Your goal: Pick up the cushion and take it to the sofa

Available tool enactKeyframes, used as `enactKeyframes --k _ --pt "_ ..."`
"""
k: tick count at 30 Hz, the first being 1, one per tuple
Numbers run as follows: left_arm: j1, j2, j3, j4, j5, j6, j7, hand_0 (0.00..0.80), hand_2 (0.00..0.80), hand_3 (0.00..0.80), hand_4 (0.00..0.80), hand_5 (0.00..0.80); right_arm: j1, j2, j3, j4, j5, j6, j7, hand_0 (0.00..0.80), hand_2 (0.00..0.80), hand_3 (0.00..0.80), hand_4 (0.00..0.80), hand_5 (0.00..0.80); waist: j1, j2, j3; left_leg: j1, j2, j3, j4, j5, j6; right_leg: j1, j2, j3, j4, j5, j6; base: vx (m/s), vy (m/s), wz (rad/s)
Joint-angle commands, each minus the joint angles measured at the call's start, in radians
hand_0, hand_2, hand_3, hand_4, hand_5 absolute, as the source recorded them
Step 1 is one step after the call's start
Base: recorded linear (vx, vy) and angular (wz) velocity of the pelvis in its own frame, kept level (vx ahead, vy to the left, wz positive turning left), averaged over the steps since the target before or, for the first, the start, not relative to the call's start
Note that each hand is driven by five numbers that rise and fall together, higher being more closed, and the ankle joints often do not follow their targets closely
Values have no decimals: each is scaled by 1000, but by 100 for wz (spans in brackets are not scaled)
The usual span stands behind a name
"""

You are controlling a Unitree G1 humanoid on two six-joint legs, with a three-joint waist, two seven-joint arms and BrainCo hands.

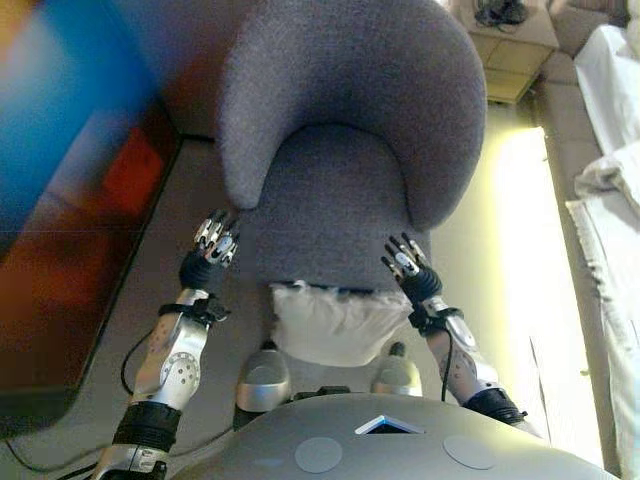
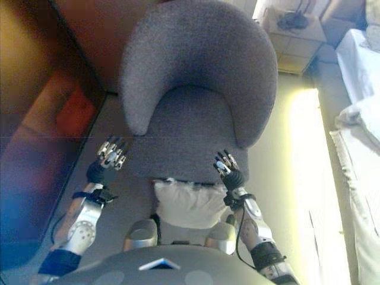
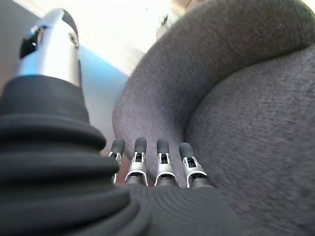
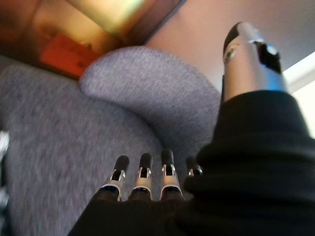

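A white cushion (image 1: 330, 322) lies on the floor against the front edge of a grey armchair (image 1: 340, 150), close to me. My left hand (image 1: 213, 243) hovers at the chair's front left corner, fingers straight and empty. My right hand (image 1: 405, 262) hovers at the chair's front right corner, above and right of the cushion, fingers straight and empty. The left wrist view shows the left hand's fingers (image 3: 147, 162) held out toward the chair's arm (image 3: 206, 73). The right wrist view shows the right hand's fingers (image 4: 142, 177) over the chair's seat (image 4: 54, 128).
A large lit screen (image 1: 70, 250) stands along the left. A small wooden side table (image 1: 515, 50) is at the back right. White bedding (image 1: 615, 200) runs down the right side. A strip of pale floor (image 1: 510, 280) lies between chair and bedding.
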Motion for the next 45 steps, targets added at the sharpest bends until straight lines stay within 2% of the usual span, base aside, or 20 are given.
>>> enactKeyframes --k 1,5,7,15,17,19,20,22,24,26,28,30,32,34,38,45 --pt "-22 7 67 -94 5 -33 -14 0 0 0 0 0 -50 -6 -15 -92 -4 -5 25 0 0 0 0 0 -14 -15 -2 30 41 -8 7 14 -30 -8 -42 11 30 29 34 128 -96 -4" --pt "-60 -10 41 -69 25 12 -18 0 0 0 0 0 -41 -13 -18 -77 -10 -70 -5 0 0 0 0 0 -25 4 -15 24 62 27 -18 63 -44 19 -29 -52 39 3 13 52 -45 26" --pt "-74 -11 31 -56 48 18 -7 0 0 0 0 0 -43 -14 -14 -75 -23 -91 -14 0 0 0 0 0 -30 14 -20 32 65 26 -43 75 -48 19 -30 -64 48 -5 13 17 27 59" --pt "-91 9 13 -20 169 48 123 0 0 0 0 0 -43 -39 -5 -96 -163 -93 -52 0 0 0 0 0 -36 33 -41 86 55 31 -138 105 -61 44 -28 -87 14 2 17 10 26 11" --pt "-108 22 11 -13 194 67 128 0 0 0 0 0 -52 -55 -2 -96 -223 -106 -75 0 0 0 0 0 -34 35 -44 90 53 36 -165 117 -63 49 -28 -102 -4 11 20 -40 -5 6" --pt "-131 38 -1 5 233 72 85 0 0 0 0 0 -70 -75 2 -89 -262 -116 -88 0 0 0 0 0 -30 36 -45 91 51 42 -192 134 -67 53 -28 -125 -23 26 23 -60 -8 6" --pt "-142 42 -6 -2 220 87 50 0 0 0 0 0 -79 -81 1 -96 -234 -110 -67 0 0 0 0 0 -29 37 -44 91 51 44 -202 140 -69 54 -27 -135 -33 34 25 -67 -3 6" --pt "-159 40 -7 -22 118 138 -58 0 0 0 0 0 -90 -74 -8 -121 -43 -71 43 0 0 0 0 0 -26 37 -38 88 49 51 -215 151 -70 56 -27 -156 -49 47 26 -61 -6 8" --pt "-173 4 -5 -24 -104 250 -223 0 0 0 0 0 -103 -35 -26 -119 176 -6 200 0 0 0 0 0 -24 40 -33 86 49 63 -222 155 -68 55 -29 -171 -59 56 25 -35 3 14" --pt "-178 -43 -22 12 -239 308 -349 0 0 0 0 0 -109 18 -35 -90 362 72 381 0 0 0 0 0 -23 42 -34 84 51 77 -227 155 -67 54 -34 -183 -63 59 30 -6 6 3" --pt "-186 -80 -53 46 -357 344 -429 0 0 0 0 0 -113 67 -39 -72 514 153 476 0 0 0 0 0 -24 45 -37 84 52 87 -226 154 -65 51 -38 -187 -59 59 34 17 5 0" --pt "-184 -121 -47 67 -470 423 -504 0 0 0 0 0 -107 111 -62 -60 614 218 522 0 0 0 0 0 -28 45 -43 88 52 97 -224 148 -61 52 -41 -185 -55 55 38 65 24 0" --pt "-166 -157 -39 77 -492 440 -556 0 0 0 0 0 -91 144 -86 -54 617 245 527 0 0 0 0 0 -33 43 -48 89 52 104 -220 141 -57 50 -43 -176 -54 52 41 69 13 -4" --pt "-141 -165 -48 64 -467 393 -575 0 0 0 0 0 -68 154 -88 -61 589 250 525 0 0 0 0 0 -37 40 -48 89 49 105 -214 134 -53 49 -42 -165 -55 50 42 39 1 -4" --pt "-121 -156 -44 44 -470 381 -575 0 0 0 0 0 -35 153 -81 -78 580 255 541 0 0 0 0 0 -37 37 -49 89 46 104 -212 130 -49 52 -38 -154 -60 46 41 15 2 -4" --pt "-113 -141 -46 30 -481 387 -549 0 0 0 0 0 -14 129 -62 -76 551 225 529 0 0 0 0 0 -34 33 -61 99 44 102 -219 130 -48 67 -31 -145 -75 45 39 41 -4 -2"
